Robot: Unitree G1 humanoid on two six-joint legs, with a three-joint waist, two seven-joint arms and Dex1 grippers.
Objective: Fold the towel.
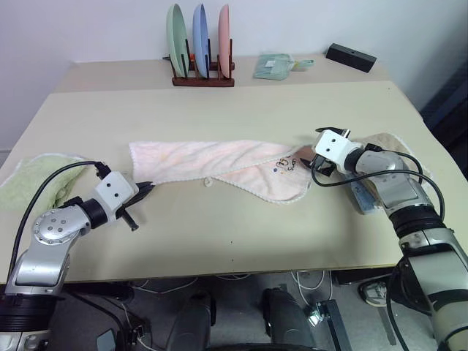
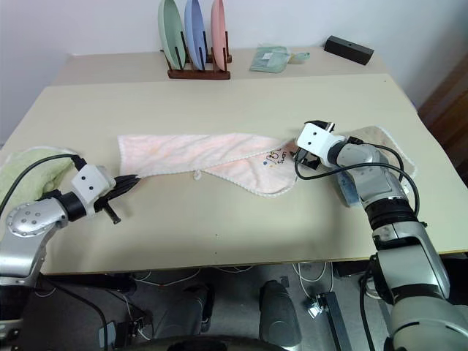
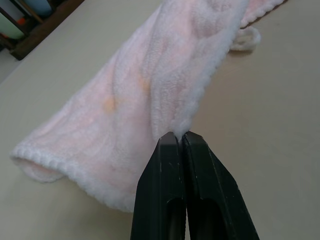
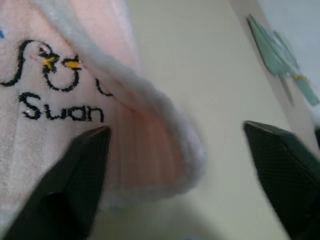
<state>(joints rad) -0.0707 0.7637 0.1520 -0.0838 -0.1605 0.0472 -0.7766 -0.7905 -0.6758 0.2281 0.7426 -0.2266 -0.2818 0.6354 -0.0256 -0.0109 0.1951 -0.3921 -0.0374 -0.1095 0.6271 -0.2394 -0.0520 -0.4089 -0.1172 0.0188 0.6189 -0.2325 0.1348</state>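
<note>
Across the middle of the beige table [image 1: 241, 241], as the left eye view shows it, lies the pale pink towel [image 1: 212, 161], stretched lengthwise from side to side and partly doubled over, its printed corner toward the robot's right. The left gripper [image 1: 146, 190] meets the towel's left end at the near edge, its black fingers pressed together on the cloth. The right gripper [image 1: 311, 162] sits at the towel's right end beside the dark motif [image 1: 284, 166]. A light green towel [image 1: 25, 179] lies at the table's left edge, and a beige-brown towel [image 1: 391, 142] lies under the right arm. Along the far edge stand a rack of plates [image 1: 201, 44], a pale green packet [image 1: 274, 66] and a black box [image 1: 351, 56].

Right eye view: the same layout; a small loop [image 2: 197, 174] hangs from the towel's near edge.

Left wrist view: the two fingers [image 3: 170, 200] are closed tight, pinching the towel's stitched edge at their tips; the cloth runs away from them as a soft roll.

Right wrist view: the fingers [image 4: 75, 185] stand wide apart, with the folded towel corner between them and its embroidered lettering [image 4: 60, 112] beyond the left-hand finger's tip; whether either finger touches the cloth cannot be told.
</note>
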